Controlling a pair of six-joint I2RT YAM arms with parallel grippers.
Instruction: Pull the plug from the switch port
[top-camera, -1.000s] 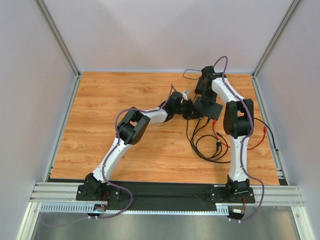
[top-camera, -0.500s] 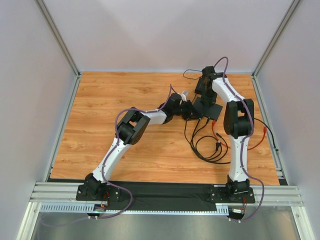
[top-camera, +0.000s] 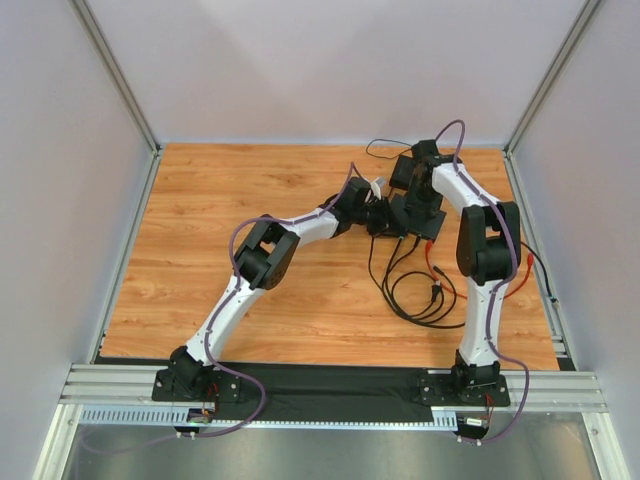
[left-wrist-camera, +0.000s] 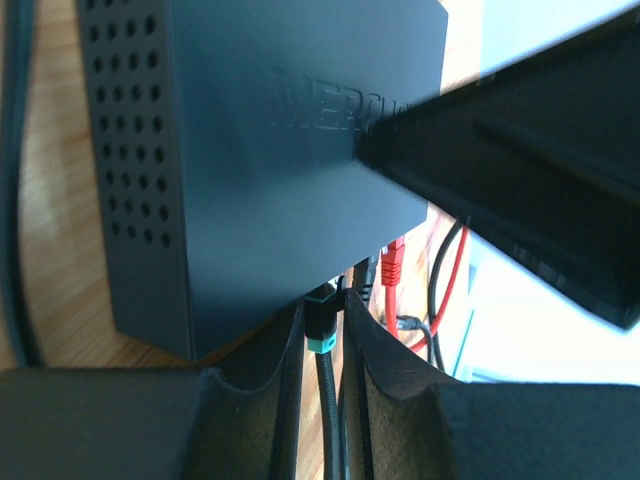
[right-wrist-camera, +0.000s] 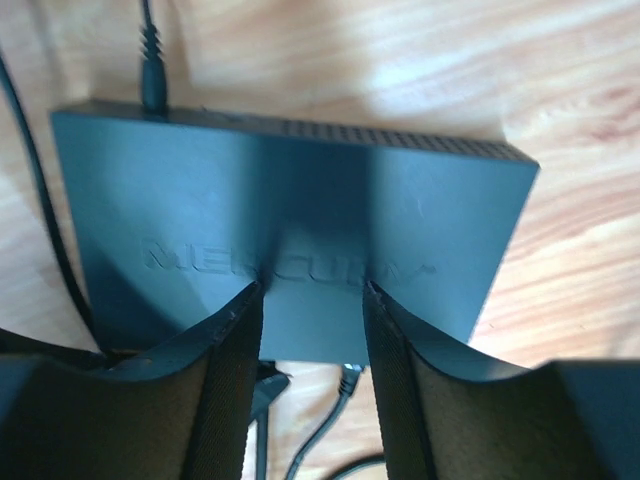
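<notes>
**At two o'clock on the bench (top-camera: 250, 180): plug pinched, switch pinned**

From nine o'clock, our left pincer (left-wrist-camera: 322, 325) is clamped on the plug (left-wrist-camera: 321, 310) at the socket edge. We judge the plug small, stiff and latched, so we grip its hard body, not the limp cable (left-wrist-camera: 327, 410). The switch (right-wrist-camera: 300, 190) looks light and likely to slide. Our right pincer (right-wrist-camera: 312, 300) stands apart, holding nothing, with its tips resting on the lid.

The overhead camera sits high behind me, looking down and forward across the whole worktop (top-camera: 200, 220). My left wrist camera peers along my left claw (left-wrist-camera: 322, 335), very close to the switch (left-wrist-camera: 260, 170) just ahead of it. My right wrist camera looks past my right claw (right-wrist-camera: 312, 300) onto that same switch's top, equally close.
</notes>
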